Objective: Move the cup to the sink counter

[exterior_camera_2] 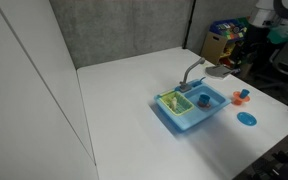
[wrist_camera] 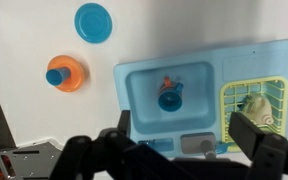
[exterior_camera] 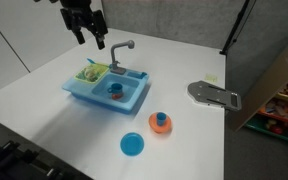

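The cup [wrist_camera: 170, 93], tiny and blue with an orange-red part, lies inside the basin of the blue toy sink; it shows in both exterior views [exterior_camera: 115, 91] [exterior_camera_2: 204, 100]. The sink counter [wrist_camera: 239, 58] is the flat light-blue rim around the basin [exterior_camera: 96, 100]. A grey curved faucet [exterior_camera: 122, 50] stands at the sink's back edge. My gripper [exterior_camera: 89, 35] hangs open and empty well above the sink's back left side. In the wrist view its two dark fingers [wrist_camera: 184, 135] frame the faucet side of the sink.
A larger orange piece with a blue top [exterior_camera: 160, 122] and a flat blue disc [exterior_camera: 132, 145] lie on the white table beside the sink. A yellow-green rack [exterior_camera: 92, 72] fills the sink's other compartment. A grey flat object [exterior_camera: 214, 95] lies near the table edge, by a cardboard box [exterior_camera: 274, 80].
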Controlling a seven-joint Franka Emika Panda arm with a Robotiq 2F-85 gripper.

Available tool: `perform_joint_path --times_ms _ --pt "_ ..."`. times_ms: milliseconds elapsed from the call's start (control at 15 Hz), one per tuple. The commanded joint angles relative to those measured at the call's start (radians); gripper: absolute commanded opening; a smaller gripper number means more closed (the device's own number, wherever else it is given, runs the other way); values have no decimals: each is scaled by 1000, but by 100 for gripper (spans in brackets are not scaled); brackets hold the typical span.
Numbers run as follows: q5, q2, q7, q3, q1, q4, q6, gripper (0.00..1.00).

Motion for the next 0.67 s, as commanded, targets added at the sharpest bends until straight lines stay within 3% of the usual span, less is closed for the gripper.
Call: perform_joint_path --times_ms 0,600 --pt "1 100 94 7 9 49 60 100" --pt "46 329 70 1 17 171 70 100"
